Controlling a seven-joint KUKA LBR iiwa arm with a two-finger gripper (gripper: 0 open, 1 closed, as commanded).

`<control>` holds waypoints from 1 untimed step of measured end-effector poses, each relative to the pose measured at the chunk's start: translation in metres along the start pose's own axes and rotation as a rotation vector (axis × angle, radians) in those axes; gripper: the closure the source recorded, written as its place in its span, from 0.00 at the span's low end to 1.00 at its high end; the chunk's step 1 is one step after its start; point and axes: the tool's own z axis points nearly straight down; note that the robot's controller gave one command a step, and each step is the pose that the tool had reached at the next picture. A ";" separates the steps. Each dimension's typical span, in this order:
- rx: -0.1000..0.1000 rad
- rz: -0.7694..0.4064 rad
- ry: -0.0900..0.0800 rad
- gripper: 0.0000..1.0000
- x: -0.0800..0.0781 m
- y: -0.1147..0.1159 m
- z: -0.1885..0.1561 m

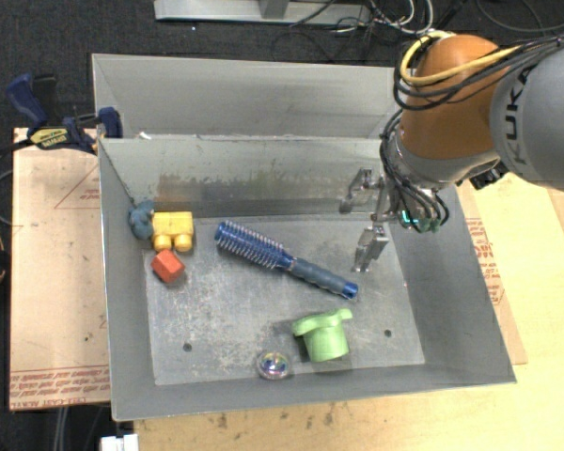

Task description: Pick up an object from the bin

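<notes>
My pincer (368, 220) hangs wide and empty at about three o'clock in the grey bin (263, 158), its two fingers spread apart above bare floor near the back wall. The nearest thing is a blue hairbrush (282, 259) lying flat across the middle, bristle head toward ten o'clock and handle toward four o'clock, its tip just below my lower finger but apart from it. At six o'clock a green plastic cap (321, 336) lies on its side, a shiny little ball (274, 365) beside it. Around nine o'clock sit a yellow block (173, 230), a red cube (168, 267) and a small blue lump (141, 219).
</notes>
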 end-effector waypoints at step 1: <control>0.000 -0.120 -0.014 0.00 0.009 0.027 0.122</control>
